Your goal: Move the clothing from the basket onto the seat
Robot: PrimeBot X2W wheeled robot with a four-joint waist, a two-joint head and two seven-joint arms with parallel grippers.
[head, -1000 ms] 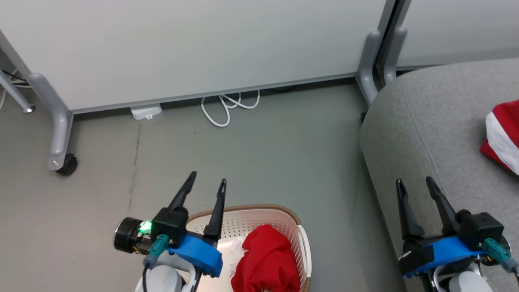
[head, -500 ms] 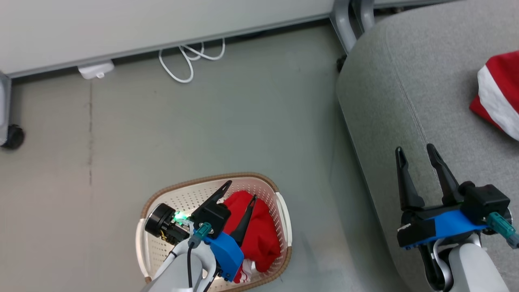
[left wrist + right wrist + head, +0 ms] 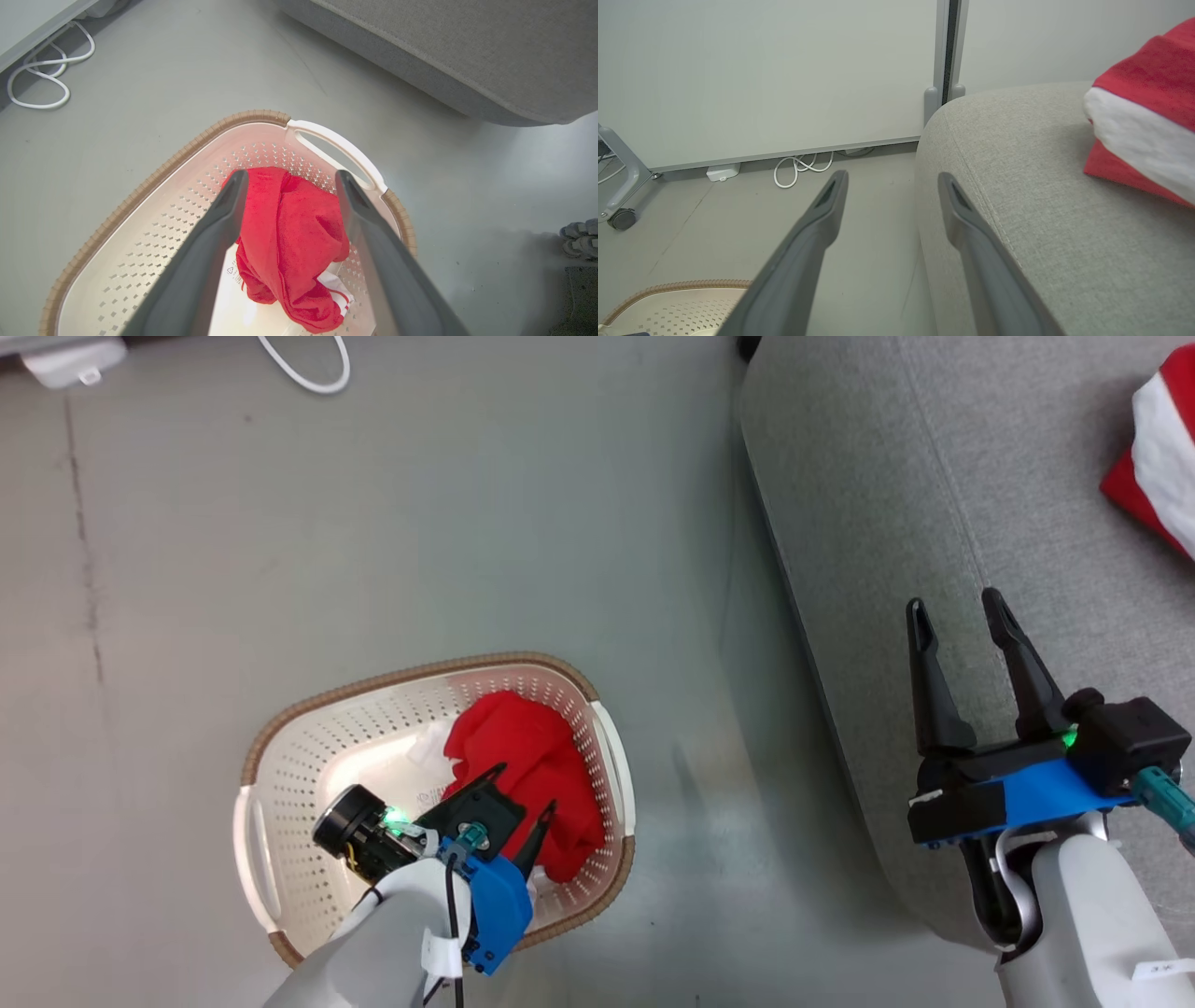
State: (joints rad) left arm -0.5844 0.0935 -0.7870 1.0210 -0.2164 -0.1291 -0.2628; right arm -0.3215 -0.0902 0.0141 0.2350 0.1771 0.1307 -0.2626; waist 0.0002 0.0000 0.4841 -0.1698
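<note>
My left gripper point(image 3: 290, 175) straddles the red garment point(image 3: 289, 233) in the basket point(image 3: 254, 115), jaws wide, maybe touching. The head view adds my right gripper point(image 3: 954, 600), also wide, at the edge of the seat point(image 3: 868, 476).

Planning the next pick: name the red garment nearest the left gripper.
The garment in the basket, right by the open left gripper; the other lies on the seat.
</note>
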